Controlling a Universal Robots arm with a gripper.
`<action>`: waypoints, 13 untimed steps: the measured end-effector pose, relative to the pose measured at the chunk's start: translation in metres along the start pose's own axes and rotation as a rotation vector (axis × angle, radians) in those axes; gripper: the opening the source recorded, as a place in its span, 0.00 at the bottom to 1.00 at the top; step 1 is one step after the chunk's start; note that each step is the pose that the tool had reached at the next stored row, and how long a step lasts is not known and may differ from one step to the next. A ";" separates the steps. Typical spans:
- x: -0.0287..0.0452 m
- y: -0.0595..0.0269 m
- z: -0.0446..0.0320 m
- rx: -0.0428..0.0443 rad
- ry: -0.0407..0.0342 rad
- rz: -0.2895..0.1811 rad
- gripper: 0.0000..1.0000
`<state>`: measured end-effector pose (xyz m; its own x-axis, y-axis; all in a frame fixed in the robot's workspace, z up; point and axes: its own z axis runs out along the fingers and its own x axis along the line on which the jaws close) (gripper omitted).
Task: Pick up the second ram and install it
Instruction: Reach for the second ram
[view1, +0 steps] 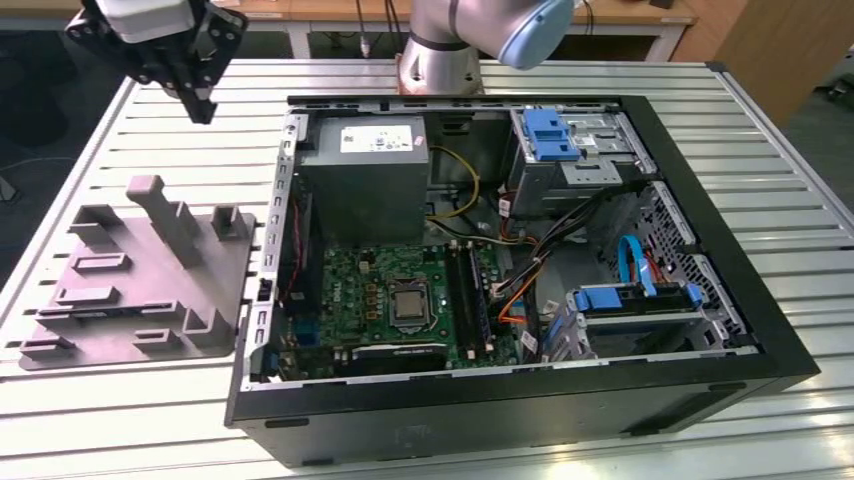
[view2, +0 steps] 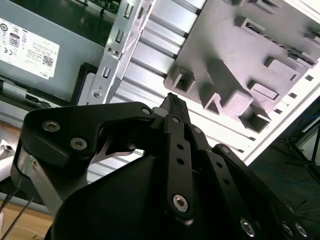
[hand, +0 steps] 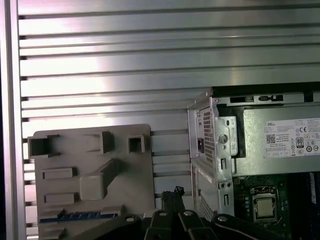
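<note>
Black screw-studded tool (view2: 172, 101); silver, blue-capped arm (view1: 442, 42)

Open air surrounded the gripper (view1: 203, 110) above the slatted aluminium table (view1: 134, 420); a post-studded grey plastic tray (view1: 134, 295) and black computer case (view1: 467, 415) flanked one narrow strip.

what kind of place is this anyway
Probably a robotics lab bench for computer assembly: an open black desktop computer case lies on a ribbed aluminium table, a grey plastic parts fixture sits beside it, and a silver-and-blue robot arm stands behind.
</note>
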<state>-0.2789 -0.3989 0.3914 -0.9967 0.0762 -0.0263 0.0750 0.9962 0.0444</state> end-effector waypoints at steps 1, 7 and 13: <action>0.0032 -0.0003 -0.0001 0.0000 0.0000 0.000 0.10; 0.0213 -0.0016 -0.0003 -0.0001 -0.0002 0.000 0.10; 0.0379 -0.0029 -0.0004 -0.0001 -0.0002 0.000 0.10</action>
<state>-0.3169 -0.3989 0.3906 -0.9967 0.0763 -0.0265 0.0751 0.9962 0.0445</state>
